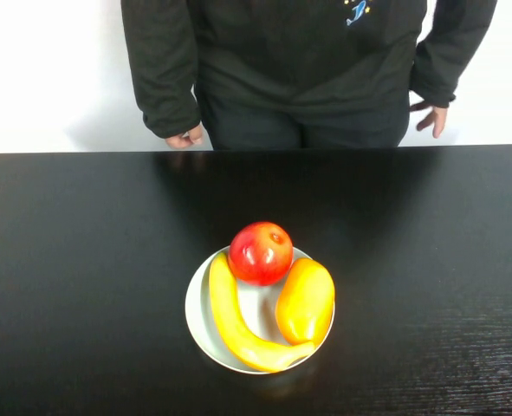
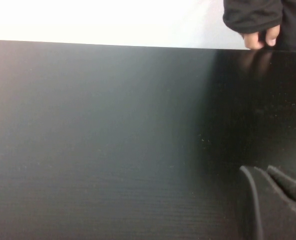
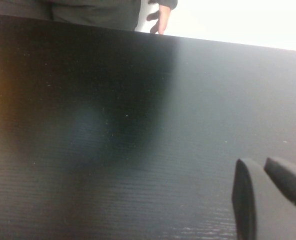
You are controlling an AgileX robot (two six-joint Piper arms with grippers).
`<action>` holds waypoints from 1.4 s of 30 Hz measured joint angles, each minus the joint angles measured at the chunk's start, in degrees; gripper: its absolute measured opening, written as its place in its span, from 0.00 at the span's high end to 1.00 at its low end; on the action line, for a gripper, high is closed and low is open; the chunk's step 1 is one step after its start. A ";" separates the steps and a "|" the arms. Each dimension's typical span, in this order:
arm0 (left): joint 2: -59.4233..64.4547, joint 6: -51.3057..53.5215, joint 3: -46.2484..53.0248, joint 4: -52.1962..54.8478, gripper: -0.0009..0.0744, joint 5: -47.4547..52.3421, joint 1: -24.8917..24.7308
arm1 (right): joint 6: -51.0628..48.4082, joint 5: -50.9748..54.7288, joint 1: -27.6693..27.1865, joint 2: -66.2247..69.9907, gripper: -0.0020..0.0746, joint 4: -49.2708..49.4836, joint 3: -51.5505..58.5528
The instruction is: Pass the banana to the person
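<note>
The banana (image 1: 238, 325) lies curved along the left and front of a white plate (image 1: 195, 334) at the middle of the black table. The person (image 1: 299, 61) stands behind the far edge in a dark top, with bare hands hanging at their sides. One hand shows in the left wrist view (image 2: 260, 40), the other in the right wrist view (image 3: 160, 17). My left gripper (image 2: 260, 170) is shut and empty over bare table, out of the high view. My right gripper (image 3: 260, 162) is shut and empty over bare table, also out of the high view.
A red apple (image 1: 261, 252) sits at the back of the plate, touching the banana. A plump yellow-orange oval fruit (image 1: 306, 300) lies on the plate's right side. The black table (image 1: 82, 260) spreads wide on both sides of the plate.
</note>
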 joint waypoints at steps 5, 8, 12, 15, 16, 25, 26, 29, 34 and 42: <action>0.00 0.00 0.00 0.00 0.99 0.00 0.00 | 0.00 0.00 0.00 0.00 0.98 0.00 0.00; 0.00 0.00 0.00 0.00 0.99 0.00 0.00 | 0.00 0.00 0.00 0.00 0.98 0.00 0.00; 0.00 0.00 0.00 0.14 0.99 -1.02 0.00 | 0.00 0.00 0.00 0.00 0.98 0.00 0.00; 0.00 -0.13 0.10 0.14 0.99 -3.41 0.00 | 0.00 0.00 0.00 0.00 0.98 0.00 0.00; 0.00 -1.10 0.10 -0.65 0.99 -4.55 0.00 | 0.00 0.00 0.00 0.00 0.98 0.00 0.00; 0.00 -18.32 0.10 -14.16 0.99 -14.18 0.00 | 0.00 0.00 0.00 0.00 0.98 0.00 0.00; 0.00 -18.37 0.10 -14.26 0.99 -15.10 0.00 | 0.00 0.00 0.00 0.00 0.98 0.00 0.00; 0.00 -19.03 0.10 -14.53 0.99 -15.33 -0.11 | 0.00 0.00 0.00 0.00 0.98 0.00 0.00; 4.73 -17.90 -8.13 -14.54 0.99 -2.35 -3.33 | 0.00 0.00 0.00 0.00 0.98 0.00 0.00; 30.79 -1.32 -32.46 -14.54 0.99 25.25 -10.49 | 0.00 0.00 0.00 0.00 0.98 0.00 0.00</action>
